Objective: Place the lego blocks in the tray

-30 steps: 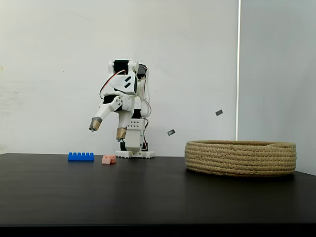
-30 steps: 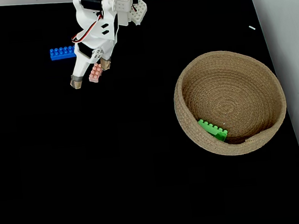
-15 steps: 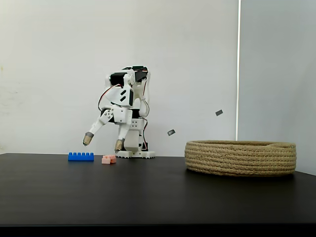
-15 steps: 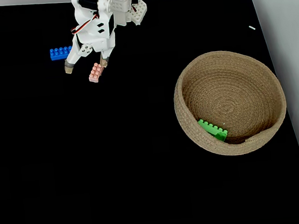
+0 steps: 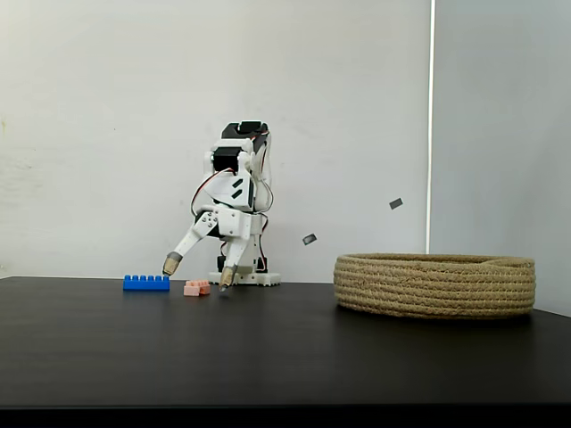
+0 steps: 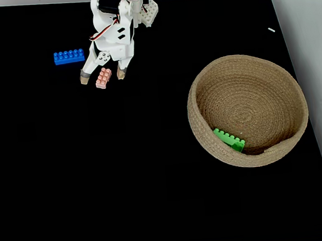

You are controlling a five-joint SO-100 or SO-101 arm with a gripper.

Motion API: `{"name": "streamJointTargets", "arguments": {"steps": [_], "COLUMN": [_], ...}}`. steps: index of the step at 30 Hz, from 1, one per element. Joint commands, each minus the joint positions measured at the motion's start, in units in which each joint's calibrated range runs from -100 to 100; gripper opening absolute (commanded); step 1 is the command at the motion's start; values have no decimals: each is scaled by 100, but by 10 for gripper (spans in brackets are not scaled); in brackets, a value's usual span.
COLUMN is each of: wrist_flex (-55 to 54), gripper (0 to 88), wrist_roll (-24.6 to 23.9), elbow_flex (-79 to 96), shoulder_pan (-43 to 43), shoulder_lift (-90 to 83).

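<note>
The gripper [image 6: 101, 76] has come down since the earlier frames and now straddles the pale pink lego brick [image 6: 104, 78], its two tan-tipped fingers [image 6: 84, 78] spread wide, one on each side of the brick and holding nothing. In a fixed view from the side, the gripper [image 5: 198, 271] hangs low over the black desk [image 5: 285, 348] with the pink brick [image 5: 196, 287] between its tips; half a second ago it stood higher and further left, nearer the blue brick. The long blue lego brick [image 6: 68, 56] lies unmoved near the desk's far edge, just left of the arm. The green lego brick [image 6: 229, 139] rests inside the coiled rope tray [image 6: 203, 88], against its near wall, as before. The tray sits toward the desk's right edge, well apart from the arm.
</note>
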Motion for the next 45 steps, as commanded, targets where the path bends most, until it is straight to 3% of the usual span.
{"name": "streamJointTargets", "arguments": {"steps": [1,12,14,17,19,25,36,45], "wrist_flex": [-291,-325,-483,-691,-758,-866,-1241,-1499], "gripper": [351,322,280,127,98,156,88,81], "wrist_roll": [5,63,63,73,68,34,98,103], "elbow_flex": [36,456,556,693,811,966,1067,1459], "shoulder_pan": [41,230,206,197,173,156,156,82], "shoulder_lift": [-197,-893,-953,-962,-962,-1056,-1091,-1314]}}
